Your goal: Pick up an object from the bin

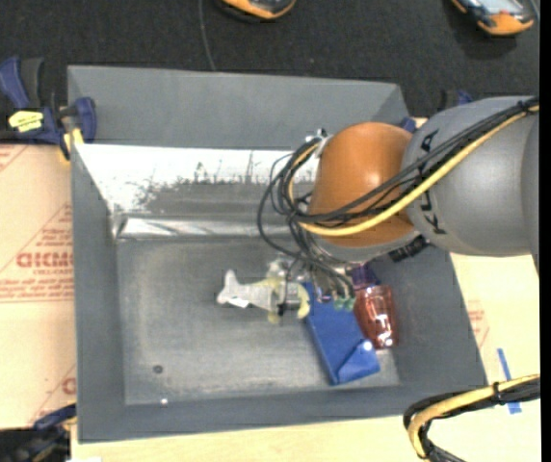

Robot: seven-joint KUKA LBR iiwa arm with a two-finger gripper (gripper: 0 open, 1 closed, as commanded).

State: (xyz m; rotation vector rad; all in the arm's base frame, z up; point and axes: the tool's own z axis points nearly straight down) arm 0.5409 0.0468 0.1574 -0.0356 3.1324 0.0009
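My gripper point(289, 292) hangs low in the middle of the bin, just under the arm's orange cover. Its tip is at the right end of a small white toy point(237, 292), shaped like a plane or fish, which lies flat on the bin floor. Whether it touches the toy I cannot tell. Right beside the gripper, toward the front right, a blue flat packet point(339, 343) lies slanted. A dark red can-like thing point(375, 317) rests along the packet's right side.
A small purple thing point(363, 276) peeks out behind the red one, partly under the arm. The arm and its cables cover the bin's back right. The left half of the bin floor is bare grey metal.
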